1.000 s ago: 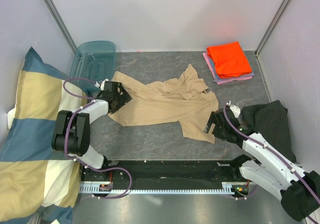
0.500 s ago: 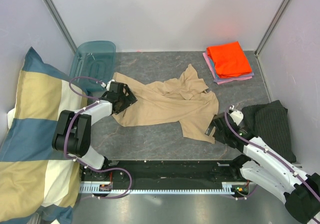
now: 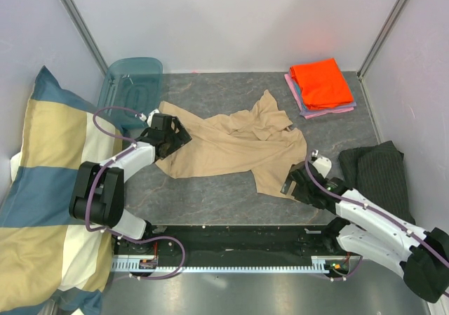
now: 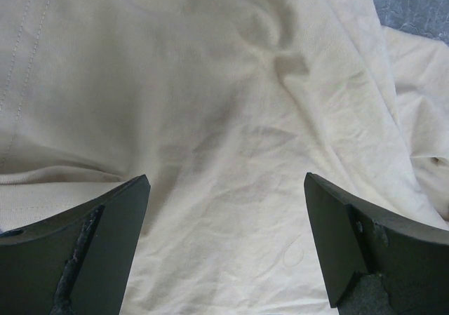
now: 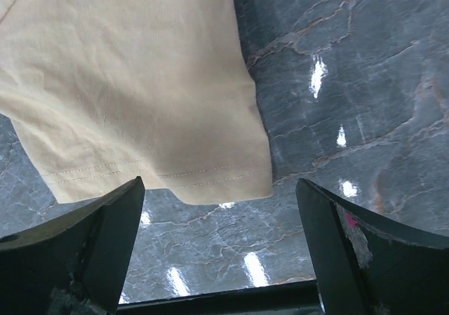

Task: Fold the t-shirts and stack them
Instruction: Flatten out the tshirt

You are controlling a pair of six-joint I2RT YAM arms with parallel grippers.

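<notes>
Both grippers stood wide open, holding nothing: your left gripper (image 3: 177, 136) over the rumpled left end of the tan t-shirt (image 3: 231, 146), your right gripper (image 3: 291, 182) at its near sleeve hem (image 5: 175, 178). That shirt lay crumpled across the table (image 3: 210, 189) (the folded orange one (image 3: 321, 82) sat far right). Closing on bunched cloth could have pinched two layers; your right might have scraped bare marble.

tan t-shirt (image 4: 231, 118): soft matt cotton-looking knit, pretty wrinkly
table (image 5: 337, 83): glossy grey marble-look top, smooth, light glints
bin (image 3: 137, 76): see-through blue plastic, smooth
pillow (image 3: 42, 168): matt woven cloth
orange t-shirt (image 3: 321, 82): matt cloth
striped cloth (image 3: 379, 171): matt dark fabric
</notes>
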